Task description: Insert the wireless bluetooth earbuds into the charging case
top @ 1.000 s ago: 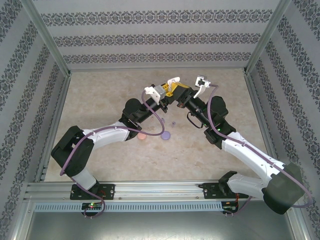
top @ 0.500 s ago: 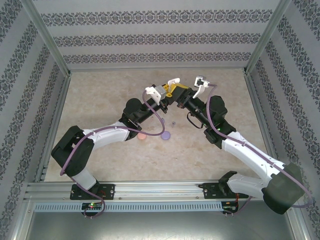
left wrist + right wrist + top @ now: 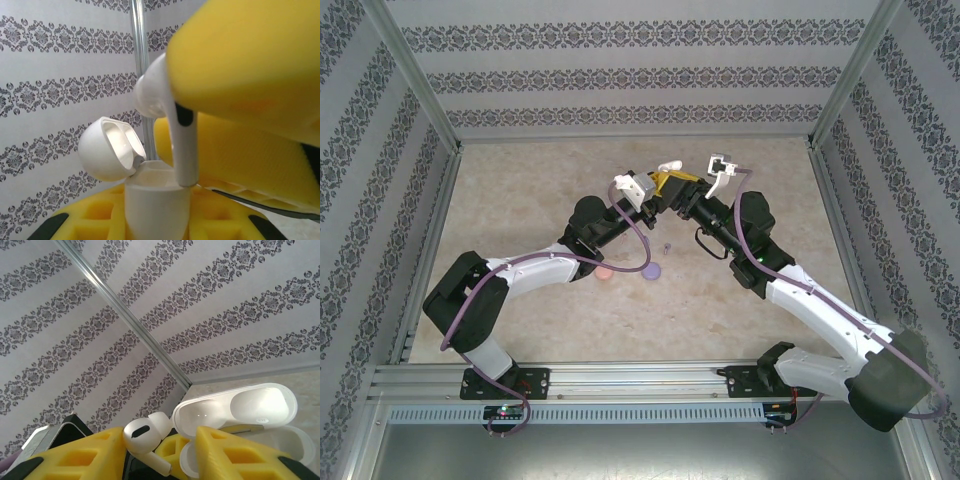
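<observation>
The left gripper [image 3: 157, 222] is pinching a white charging case [image 3: 157, 202] between its yellow fingers [image 3: 90, 220], holding it upright and high above the table [image 3: 520, 190]. The case's round lid [image 3: 107, 150] is tipping back, open, on one side. The right gripper [image 3: 160, 452] is reaching in from the other side, and the two arms are meeting in the middle, above the far part of the table. A white earbud [image 3: 182, 145] is just outside the open top of the case, with the end of its stem at the mouth and its round head above. In the right wrist view the right gripper's fingers are spread apart, and the earbud is leaning on one finger with a gap to the other. Down on the table, a pink round case [image 3: 604, 272] and a purple round case [image 3: 652, 270] are lying near each other, and a tiny purple earbud [image 3: 666, 245] is lying just beyond the purple case.
</observation>
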Controlling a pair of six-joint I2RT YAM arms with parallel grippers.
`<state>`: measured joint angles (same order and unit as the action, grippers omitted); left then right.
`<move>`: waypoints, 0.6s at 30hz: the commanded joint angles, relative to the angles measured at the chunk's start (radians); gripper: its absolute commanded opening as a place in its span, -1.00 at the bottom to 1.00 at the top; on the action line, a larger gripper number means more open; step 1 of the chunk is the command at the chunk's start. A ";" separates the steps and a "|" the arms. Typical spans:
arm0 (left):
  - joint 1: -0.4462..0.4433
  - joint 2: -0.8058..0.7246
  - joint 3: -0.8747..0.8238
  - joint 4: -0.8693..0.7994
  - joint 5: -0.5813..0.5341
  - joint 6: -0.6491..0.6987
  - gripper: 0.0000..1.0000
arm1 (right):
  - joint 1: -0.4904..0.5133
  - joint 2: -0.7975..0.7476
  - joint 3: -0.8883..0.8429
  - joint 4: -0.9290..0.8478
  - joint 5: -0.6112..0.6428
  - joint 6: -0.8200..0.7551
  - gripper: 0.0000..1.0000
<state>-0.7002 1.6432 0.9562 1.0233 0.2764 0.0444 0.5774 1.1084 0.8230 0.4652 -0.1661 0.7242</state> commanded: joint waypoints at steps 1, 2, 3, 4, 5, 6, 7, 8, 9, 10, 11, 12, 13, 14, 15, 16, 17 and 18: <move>-0.032 -0.022 0.026 0.146 0.049 -0.008 -1.00 | -0.019 0.012 -0.012 -0.125 0.000 0.005 -0.16; -0.032 -0.024 0.027 0.147 0.049 -0.009 -1.00 | -0.020 0.010 -0.016 -0.126 0.003 0.007 -0.16; -0.032 -0.025 0.027 0.147 0.049 -0.009 -1.00 | -0.022 0.006 -0.020 -0.126 0.004 0.007 -0.16; -0.032 -0.026 0.026 0.147 0.052 -0.009 -1.00 | -0.025 0.003 -0.024 -0.126 0.008 0.009 -0.17; -0.032 -0.028 0.026 0.148 0.053 -0.011 -1.00 | -0.029 -0.002 -0.028 -0.125 0.009 0.011 -0.18; -0.032 -0.028 0.027 0.147 0.053 -0.011 -1.00 | -0.032 -0.003 -0.031 -0.124 0.009 0.013 -0.20; -0.032 -0.028 0.027 0.144 0.052 -0.012 -1.00 | -0.037 -0.008 -0.034 -0.122 0.009 0.018 -0.21; -0.033 -0.028 0.028 0.140 0.052 -0.010 -1.00 | -0.043 -0.010 -0.035 -0.122 0.006 0.021 -0.24; -0.032 -0.027 0.028 0.138 0.050 -0.008 -1.00 | -0.048 -0.013 -0.035 -0.122 0.000 0.023 -0.26; -0.032 -0.025 0.027 0.139 0.048 -0.009 -1.00 | -0.053 -0.016 -0.035 -0.121 -0.010 0.029 -0.29; -0.033 -0.022 0.026 0.139 0.046 -0.009 -1.00 | -0.060 -0.020 -0.033 -0.120 -0.020 0.035 -0.32; -0.032 -0.020 0.026 0.137 0.043 -0.009 -1.00 | -0.067 -0.021 -0.032 -0.117 -0.031 0.043 -0.34; -0.033 -0.018 0.024 0.139 0.042 -0.009 -1.00 | -0.073 -0.022 -0.029 -0.114 -0.050 0.048 -0.36; -0.032 -0.016 0.025 0.142 0.041 -0.009 -1.00 | -0.079 -0.022 -0.023 -0.118 -0.066 0.052 -0.38; -0.032 -0.013 0.024 0.147 0.042 -0.012 -1.00 | -0.083 -0.022 -0.021 -0.118 -0.077 0.055 -0.40; -0.032 -0.010 0.027 0.147 0.043 -0.011 -1.00 | -0.087 -0.023 -0.022 -0.115 -0.087 0.059 -0.44; -0.032 -0.009 0.029 0.144 0.043 -0.011 -1.00 | -0.091 -0.025 -0.024 -0.109 -0.096 0.066 -0.46; -0.032 -0.010 0.031 0.139 0.042 -0.011 -1.00 | -0.095 -0.025 -0.025 -0.103 -0.106 0.070 -0.48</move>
<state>-0.7071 1.6432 0.9562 1.0290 0.2836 0.0441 0.4961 1.0847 0.8177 0.4110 -0.2241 0.7692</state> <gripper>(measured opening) 0.215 0.265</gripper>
